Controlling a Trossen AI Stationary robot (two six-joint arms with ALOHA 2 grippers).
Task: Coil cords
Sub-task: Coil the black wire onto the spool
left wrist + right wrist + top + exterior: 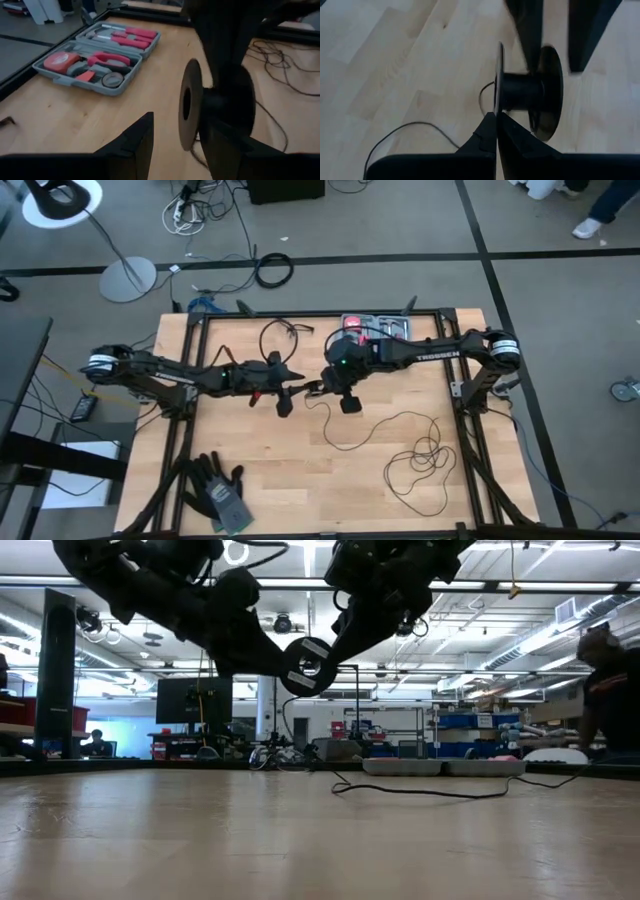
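High view: a pale wooden table [300, 490] stands on grey floor, a grey tool case [95, 55] of red-handled tools at its far edge. Left gripper [175, 145] gapes beside a black spool [210, 107]; right gripper [496, 131] pinches the spool's flange, thin cord [410, 455] trailing.

Wooden table [300, 490] seen from above, left gripper [300, 392] and right gripper [322, 387] meeting near its centre, thin black cord [420, 455] trailing in loose loops toward the right front, grey gloves [218, 490] front left, grey tool case [375, 327] at the far edge
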